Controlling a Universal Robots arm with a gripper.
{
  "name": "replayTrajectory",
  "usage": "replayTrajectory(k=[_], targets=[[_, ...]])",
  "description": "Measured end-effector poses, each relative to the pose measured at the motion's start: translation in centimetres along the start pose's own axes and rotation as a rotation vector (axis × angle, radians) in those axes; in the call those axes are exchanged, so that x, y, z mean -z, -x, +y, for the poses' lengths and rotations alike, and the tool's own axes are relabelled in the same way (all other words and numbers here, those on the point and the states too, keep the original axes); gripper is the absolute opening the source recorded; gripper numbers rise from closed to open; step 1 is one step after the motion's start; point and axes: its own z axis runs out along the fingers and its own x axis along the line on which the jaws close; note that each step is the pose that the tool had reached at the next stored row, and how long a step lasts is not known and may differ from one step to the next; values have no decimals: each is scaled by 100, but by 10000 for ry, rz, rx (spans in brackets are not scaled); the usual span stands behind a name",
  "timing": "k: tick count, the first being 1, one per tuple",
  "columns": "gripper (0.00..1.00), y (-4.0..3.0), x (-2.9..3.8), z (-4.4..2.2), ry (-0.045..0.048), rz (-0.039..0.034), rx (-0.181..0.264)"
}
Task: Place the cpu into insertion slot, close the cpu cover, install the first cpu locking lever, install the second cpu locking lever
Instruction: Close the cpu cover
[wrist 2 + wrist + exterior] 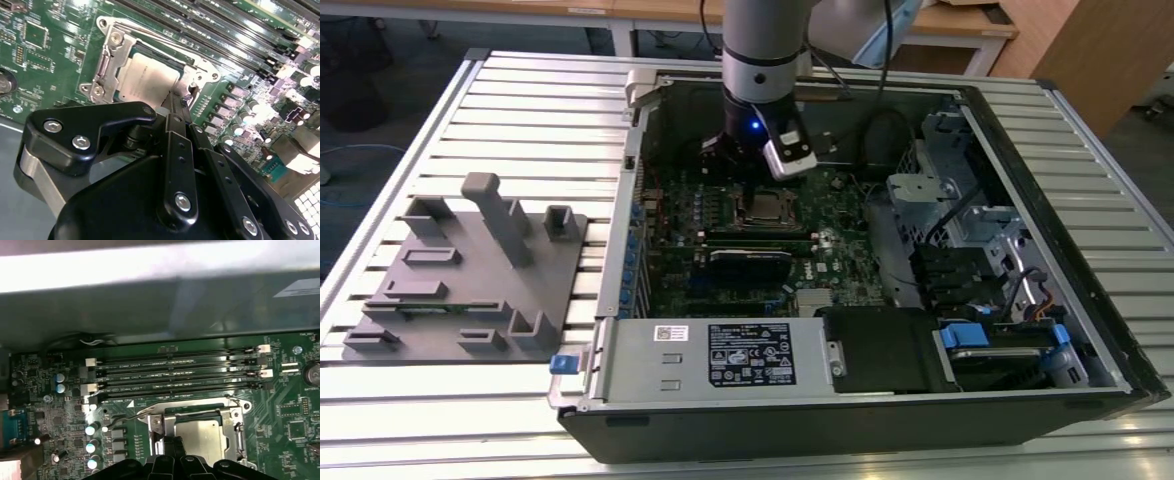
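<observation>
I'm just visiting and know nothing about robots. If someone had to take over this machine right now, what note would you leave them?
Tool: looks shut and holds nothing. Its tip is right at the edge of the insertion slot.
Cpu: lying flat in the slot, inside the open computer case.
Cpu cover: appears lowered around the cpu.
Done: cpu placed; cover seemingly closed.
Left: the two locking levers. A thin wire lever shows beside the slot, and I cannot tell whether it is latched.
</observation>
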Motion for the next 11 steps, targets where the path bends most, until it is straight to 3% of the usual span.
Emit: replayTrajectory(k=[11], targets=[[10,-42,-50,-23,-6,-23,1]])
